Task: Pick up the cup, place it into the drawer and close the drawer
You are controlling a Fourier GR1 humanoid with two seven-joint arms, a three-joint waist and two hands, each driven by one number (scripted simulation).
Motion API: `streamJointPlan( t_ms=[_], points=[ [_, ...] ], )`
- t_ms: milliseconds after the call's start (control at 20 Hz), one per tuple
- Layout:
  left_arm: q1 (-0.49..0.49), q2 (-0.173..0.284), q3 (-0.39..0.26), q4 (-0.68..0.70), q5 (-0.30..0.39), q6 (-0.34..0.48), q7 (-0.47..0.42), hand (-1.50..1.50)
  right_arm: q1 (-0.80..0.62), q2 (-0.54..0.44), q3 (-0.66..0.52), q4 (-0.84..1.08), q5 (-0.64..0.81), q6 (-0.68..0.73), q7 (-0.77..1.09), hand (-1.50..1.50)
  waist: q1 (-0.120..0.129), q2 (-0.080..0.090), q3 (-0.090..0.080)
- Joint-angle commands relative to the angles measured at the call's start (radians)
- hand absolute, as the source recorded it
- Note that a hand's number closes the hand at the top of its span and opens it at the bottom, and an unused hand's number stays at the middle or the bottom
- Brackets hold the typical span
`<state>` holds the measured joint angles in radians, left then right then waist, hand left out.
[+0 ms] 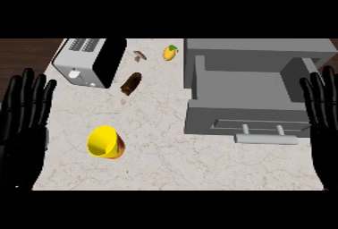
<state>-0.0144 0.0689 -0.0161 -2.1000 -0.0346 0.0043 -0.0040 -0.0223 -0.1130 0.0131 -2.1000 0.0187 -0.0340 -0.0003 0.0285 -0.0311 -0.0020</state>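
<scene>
A yellow cup stands upright on the marble counter at the lower left, its mouth facing up, with a red and green pattern on its side. The grey drawer stands pulled open at the right, its inside bare, with a bar handle on its front. My left hand is at the left edge, open with fingers up, well left of the cup. My right hand is at the right edge, open with fingers up, beside the drawer's right side.
A grey toaster stands at the back left. A brown oblong item lies right of it, a small brown piece behind that, and a yellow-orange fruit near the drawer's back left corner.
</scene>
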Motion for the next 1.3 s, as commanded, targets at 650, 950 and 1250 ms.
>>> streamJointPlan(
  t_ms=[650, 950, 1250],
  points=[
    [0.078, -0.069, -0.151, -0.038, 0.071, 0.175, 0.088, -1.5, -0.039, 0.052, 0.052, 0.06, -0.081, 0.052, 0.103, -1.5, -0.026, 0.031, 0.002],
    [0.076, -0.069, -0.165, -0.072, 0.054, 0.186, 0.123, -1.5, -0.052, 0.03, -0.011, 0.102, -0.129, 0.105, 0.065, -1.5, -0.026, 0.03, 0.002],
    [0.013, -0.069, -0.145, 0.105, 0.052, 0.228, 0.023, -1.5, -0.076, 0.004, -0.043, 0.031, -0.162, 0.123, 0.143, -1.5, -0.029, 0.031, 0.002]
  ],
)
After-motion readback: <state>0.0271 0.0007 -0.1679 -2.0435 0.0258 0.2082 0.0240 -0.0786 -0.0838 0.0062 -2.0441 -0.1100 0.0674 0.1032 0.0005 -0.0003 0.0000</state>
